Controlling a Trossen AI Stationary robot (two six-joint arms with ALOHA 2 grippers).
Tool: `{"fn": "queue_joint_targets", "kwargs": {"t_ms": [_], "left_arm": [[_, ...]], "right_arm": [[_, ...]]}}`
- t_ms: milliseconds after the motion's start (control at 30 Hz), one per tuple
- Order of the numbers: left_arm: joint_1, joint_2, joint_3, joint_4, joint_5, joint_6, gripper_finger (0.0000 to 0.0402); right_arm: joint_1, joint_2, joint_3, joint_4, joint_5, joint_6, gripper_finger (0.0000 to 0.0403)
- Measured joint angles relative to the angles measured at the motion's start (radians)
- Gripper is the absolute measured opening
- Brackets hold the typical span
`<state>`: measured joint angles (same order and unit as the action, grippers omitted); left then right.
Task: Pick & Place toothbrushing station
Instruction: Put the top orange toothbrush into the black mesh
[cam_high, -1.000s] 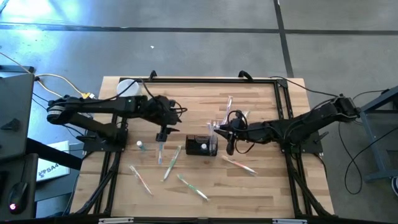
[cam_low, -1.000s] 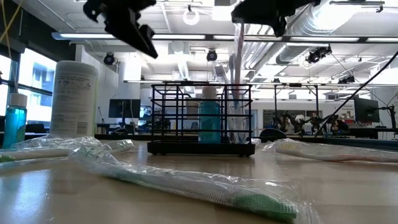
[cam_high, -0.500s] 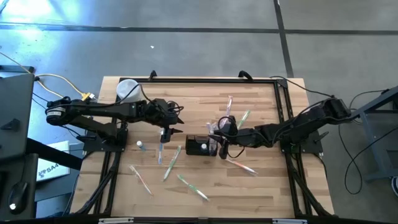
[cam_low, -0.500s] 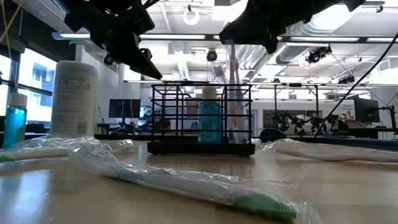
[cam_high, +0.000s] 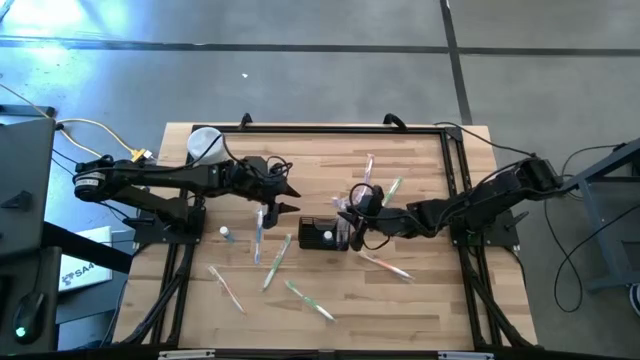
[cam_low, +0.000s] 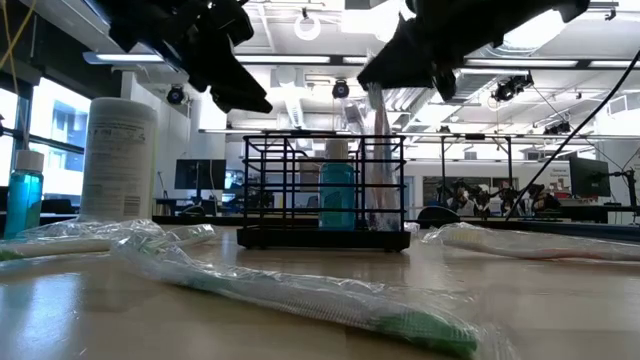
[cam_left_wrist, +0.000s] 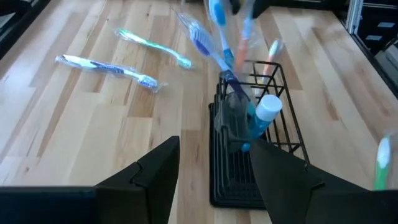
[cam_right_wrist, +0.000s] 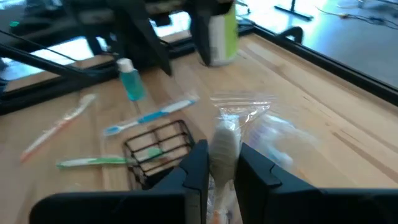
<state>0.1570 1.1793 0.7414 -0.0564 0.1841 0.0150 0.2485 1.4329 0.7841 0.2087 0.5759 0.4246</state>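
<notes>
The small black wire caddy (cam_high: 324, 234) stands upright on the light wooden table (cam_high: 420, 290), near its middle, about midway between the far and near edges. A small blue bottle with a white cap (cam_left_wrist: 263, 114) stands inside it, next to wrapped toothbrushes that lean out over its rim.

The right gripper (cam_high: 352, 206) hangs just above the caddy's right end. Its fingers are clenched on a toothbrush in a clear plastic wrapper (cam_right_wrist: 225, 142), whose lower end reaches down into the caddy's right-hand compartment.

The left gripper (cam_high: 283, 198) hovers above the table on the caddy's left side, a little toward the far edge and clear of it. Its fingers (cam_left_wrist: 155, 180) are spread apart and hold nothing; the caddy lies just ahead of them.

More wrapped toothbrushes lie flat on the table: several (cam_high: 275, 262) between the caddy and the near-left corner, one (cam_high: 385, 264) just right of the caddy, and two (cam_high: 368, 168) toward the far edge. A second small blue bottle (cam_high: 227, 234) stands toward the left edge, and a white cylindrical container (cam_high: 205, 145) stands in the far-left corner.
</notes>
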Motion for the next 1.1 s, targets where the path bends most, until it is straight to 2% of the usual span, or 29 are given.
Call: {"fn": "queue_joint_targets", "kwargs": {"t_ms": [400, 533, 733, 1100], "left_arm": [[0.0, 0.0, 0.0, 0.032, 0.02, -0.021, 0.0195], [0.0, 0.0, 0.0, 0.026, 0.09, -0.023, 0.0195], [0.0, 0.001, 0.0, 0.025, 0.097, -0.048, 0.0197], [0.0, 0.001, 0.0, 0.023, 0.094, -0.047, 0.0236]], "right_arm": [[0.006, 0.061, 0.001, 0.014, 0.028, 0.034, 0.0042], [0.006, 0.064, 0.002, 0.013, 0.032, 0.04, 0.0044], [0.007, 0.067, 0.0, 0.009, 0.056, 0.017, 0.0081], [0.009, 0.054, -0.001, 0.007, 0.078, -0.037, 0.0096]]}}
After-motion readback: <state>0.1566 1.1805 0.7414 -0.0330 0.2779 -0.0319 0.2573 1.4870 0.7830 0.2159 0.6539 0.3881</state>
